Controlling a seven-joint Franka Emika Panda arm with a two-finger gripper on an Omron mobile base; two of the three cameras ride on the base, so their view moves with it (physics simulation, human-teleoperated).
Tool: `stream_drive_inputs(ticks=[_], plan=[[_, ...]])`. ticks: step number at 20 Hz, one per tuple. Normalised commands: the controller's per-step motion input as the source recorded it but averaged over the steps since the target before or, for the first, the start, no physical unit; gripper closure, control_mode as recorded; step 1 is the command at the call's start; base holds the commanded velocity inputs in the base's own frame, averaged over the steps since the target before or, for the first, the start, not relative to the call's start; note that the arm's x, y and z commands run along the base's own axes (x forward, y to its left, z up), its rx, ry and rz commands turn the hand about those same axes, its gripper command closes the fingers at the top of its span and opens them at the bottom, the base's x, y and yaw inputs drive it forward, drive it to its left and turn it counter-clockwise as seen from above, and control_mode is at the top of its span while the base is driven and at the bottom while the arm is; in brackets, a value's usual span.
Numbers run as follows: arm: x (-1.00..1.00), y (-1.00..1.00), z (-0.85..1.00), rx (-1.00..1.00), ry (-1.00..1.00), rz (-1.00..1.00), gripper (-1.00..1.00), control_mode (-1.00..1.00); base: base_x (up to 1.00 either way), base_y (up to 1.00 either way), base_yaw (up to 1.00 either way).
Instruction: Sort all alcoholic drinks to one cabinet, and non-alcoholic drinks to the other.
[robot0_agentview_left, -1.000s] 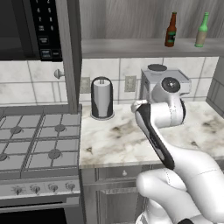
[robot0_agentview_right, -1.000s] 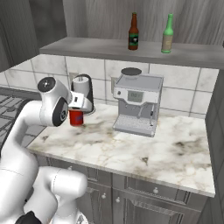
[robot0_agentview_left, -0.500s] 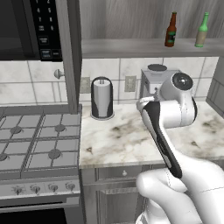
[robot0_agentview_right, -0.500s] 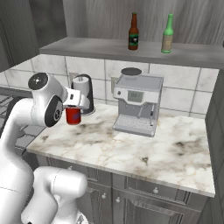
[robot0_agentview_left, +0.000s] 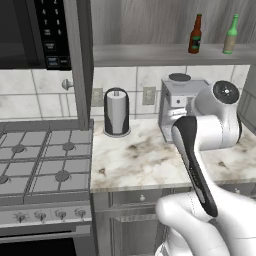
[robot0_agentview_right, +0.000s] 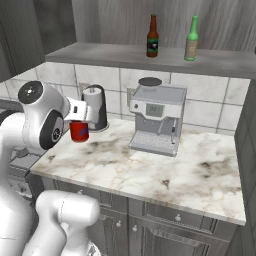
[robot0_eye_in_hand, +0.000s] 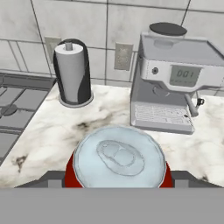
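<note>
1. The white marbled stone bench carries the bystanders; the short red soda can with a silver top hangs above its left end, clear of the surface.
2. The grey wood-grain wall cabinet above has the dark brown long-necked beer bottle with a dark green label and the green long-necked beer bottle with a tan label standing upright near each other on its grey shelf floor. So that is the alcohol side, and by my judgement the can belongs in the other cabinet.
3. The silver boxy coffee machine stands at the back wall to the can's right, well apart from it.
4. The black-and-white cylindrical paper-towel holder stands just behind the can, the closest thing to clip on the way up.
5. The fingers stand wide, clamped on the can's two sides, its lid facing the hand camera.
6. To do the carry well: keep the can upright, lift straight before swinging, and pass away from the towel holder and under no shelf edge.
</note>
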Motion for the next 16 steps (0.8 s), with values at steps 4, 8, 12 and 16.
stream_drive_inputs(ticks=[4,8,12,16], plan=[[-0.38,0.00,0.25,0.00,-0.07,0.01,1.00,-1.00,0.00,0.00,0.00],[-0.35,0.00,0.26,0.00,-0.06,0.01,1.00,-1.00,0.00,0.00,0.00],[-0.32,0.00,0.22,0.00,-0.06,0.01,1.00,-1.00,0.00,0.00,0.00],[-0.30,0.00,0.21,0.00,-0.06,0.01,1.00,-1.00,0.00,0.00,0.00]])
